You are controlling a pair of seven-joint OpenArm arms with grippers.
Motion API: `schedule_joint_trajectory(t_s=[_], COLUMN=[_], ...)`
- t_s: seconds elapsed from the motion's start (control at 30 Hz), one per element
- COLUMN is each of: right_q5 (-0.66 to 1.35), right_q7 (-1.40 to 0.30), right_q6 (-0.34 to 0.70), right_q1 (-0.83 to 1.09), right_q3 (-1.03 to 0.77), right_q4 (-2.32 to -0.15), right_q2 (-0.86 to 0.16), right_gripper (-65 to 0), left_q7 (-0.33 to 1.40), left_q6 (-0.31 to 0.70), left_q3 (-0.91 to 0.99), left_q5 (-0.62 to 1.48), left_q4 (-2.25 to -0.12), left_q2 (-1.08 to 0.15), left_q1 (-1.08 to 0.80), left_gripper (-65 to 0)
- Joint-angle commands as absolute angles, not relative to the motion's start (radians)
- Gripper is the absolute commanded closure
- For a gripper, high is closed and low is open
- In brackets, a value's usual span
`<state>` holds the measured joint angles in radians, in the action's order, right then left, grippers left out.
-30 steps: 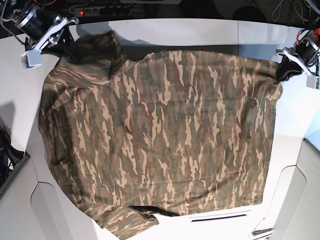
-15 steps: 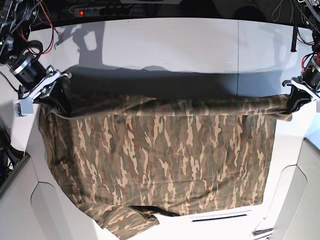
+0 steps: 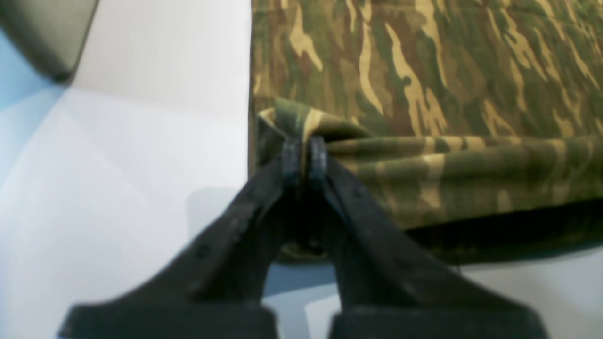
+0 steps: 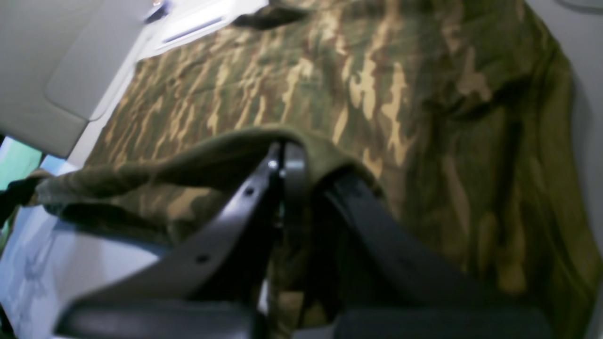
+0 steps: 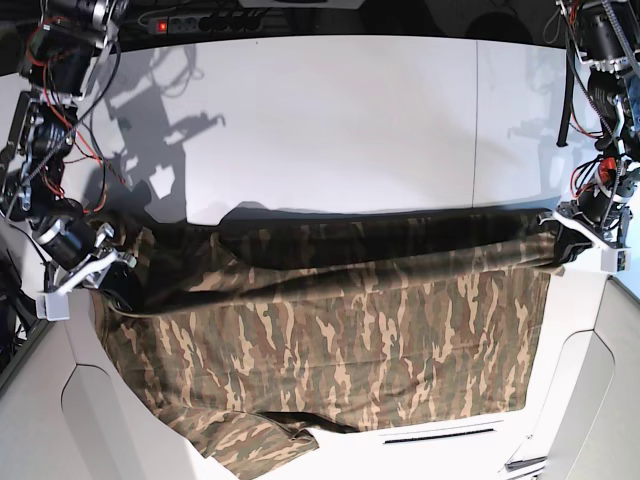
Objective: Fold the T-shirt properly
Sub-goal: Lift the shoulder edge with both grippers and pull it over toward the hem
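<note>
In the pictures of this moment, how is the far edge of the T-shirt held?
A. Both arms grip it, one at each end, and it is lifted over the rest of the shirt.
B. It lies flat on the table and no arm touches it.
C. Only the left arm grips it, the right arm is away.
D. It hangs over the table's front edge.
A: the left gripper and the right gripper each pinch the T-shirt, its far edge raised between them.

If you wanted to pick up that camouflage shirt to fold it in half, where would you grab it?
Probably by its two far corners, one per arm, coming in from each outer side. That is how it is held: the left gripper and right gripper are each shut on a bunched corner of the T-shirt, so the edge hangs stretched between them above the table.
</note>
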<state>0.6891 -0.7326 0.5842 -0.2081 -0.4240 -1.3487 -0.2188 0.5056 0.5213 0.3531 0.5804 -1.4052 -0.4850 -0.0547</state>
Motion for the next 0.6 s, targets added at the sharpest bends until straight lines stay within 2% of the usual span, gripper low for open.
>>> schedule_joint_trajectory(t_s=[0.0,0.37,0.57], right_q5=[0.686,0.453,0.441], right_q7=[-0.685,-0.466,-0.466], right_q6=[0.581,0.579,0.579], right_q1=[-0.257,-0.457,-0.485], right_q3=[-0.417,-0.252,-0.231], right_q4=[-1.329,-1.028,-0.961], right_q2=[-0.233,-0.232,-0.232], right_gripper=[0.0,0.0,0.0], left_q7=[0.477,0.445,0.444], left_q6=[0.508,0.509,0.509], left_q3=[0.352,0.338,0.339], left_q5=[0.570,0.538,0.538], left_q4=[-1.407,-1.241,-1.130], left_q2=[-0.510,-0.495,-0.479], left_q1=[-0.021,0.152,0.200], left_gripper=[0.0,0.0,-18.4])
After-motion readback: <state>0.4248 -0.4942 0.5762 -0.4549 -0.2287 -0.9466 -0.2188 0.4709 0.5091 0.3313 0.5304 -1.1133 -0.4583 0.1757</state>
